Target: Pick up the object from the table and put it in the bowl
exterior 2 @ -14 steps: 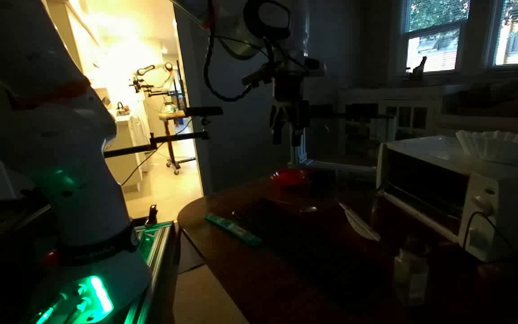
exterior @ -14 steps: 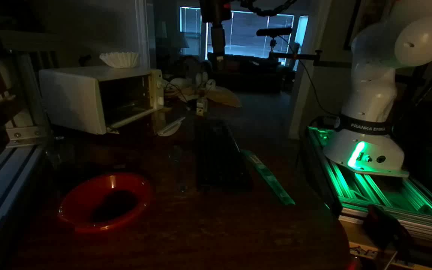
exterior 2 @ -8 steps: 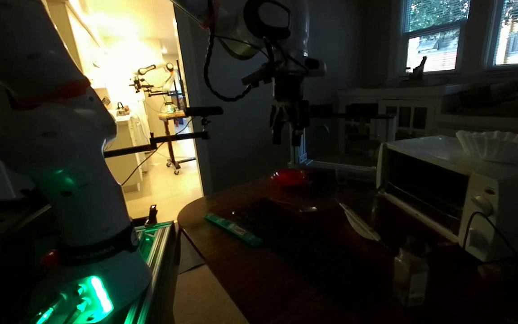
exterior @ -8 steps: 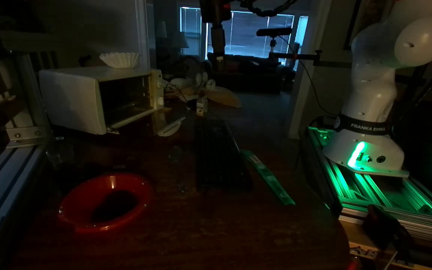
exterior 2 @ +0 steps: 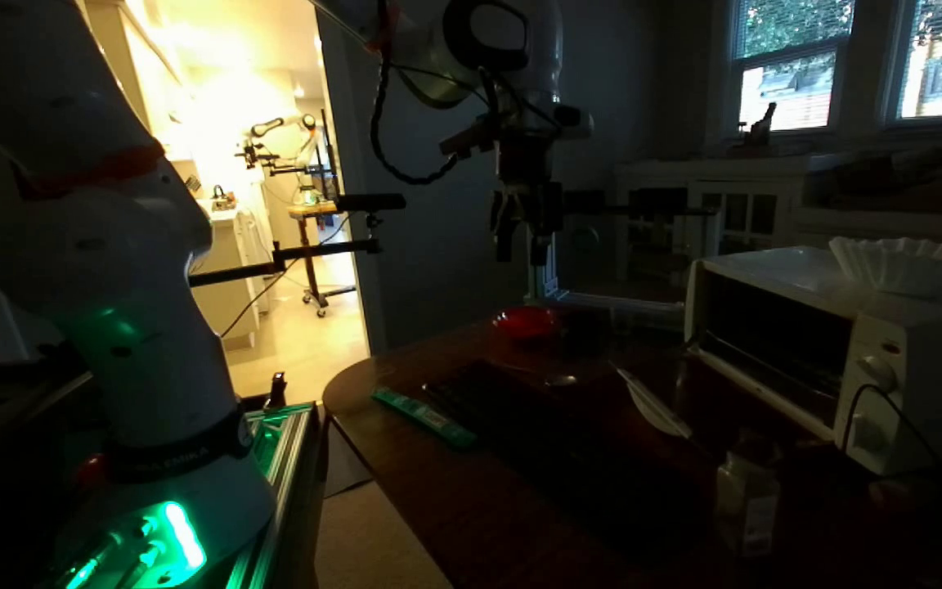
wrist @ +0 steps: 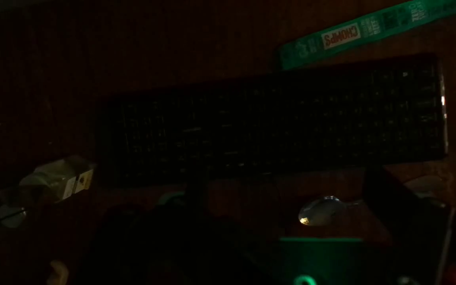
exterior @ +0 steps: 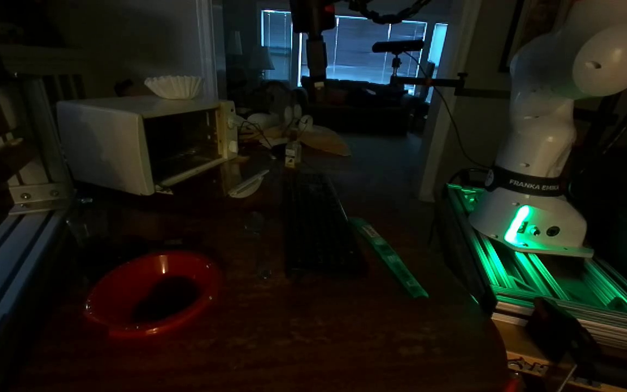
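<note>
The orange-red bowl (exterior: 128, 291) stands on the table; it also shows at the table's far end in an exterior view (exterior 2: 527, 323), with its inside in shadow. Loose objects lie on the table. A shiny spoon (wrist: 323, 211) lies beside the keyboard, also in both exterior views (exterior: 254, 222) (exterior 2: 559, 380). A green Chomps stick (wrist: 341, 36) lies along the keyboard's other side (exterior: 389, 258) (exterior 2: 424, 419). My gripper (exterior 2: 522, 252) is open and empty, high above the table. In the wrist view its dark fingers (wrist: 285, 178) stand apart, the spoon showing between them, its handle partly hidden.
A black keyboard (wrist: 275, 126) lies mid-table (exterior: 321, 228). A white toaster oven (exterior: 101, 144) with its front open (exterior 2: 896, 384) carries a paper filter stack (exterior: 174, 87). A white flat item (exterior 2: 655, 409) and a small bottle (exterior 2: 747, 499) stand near it. The room is very dark.
</note>
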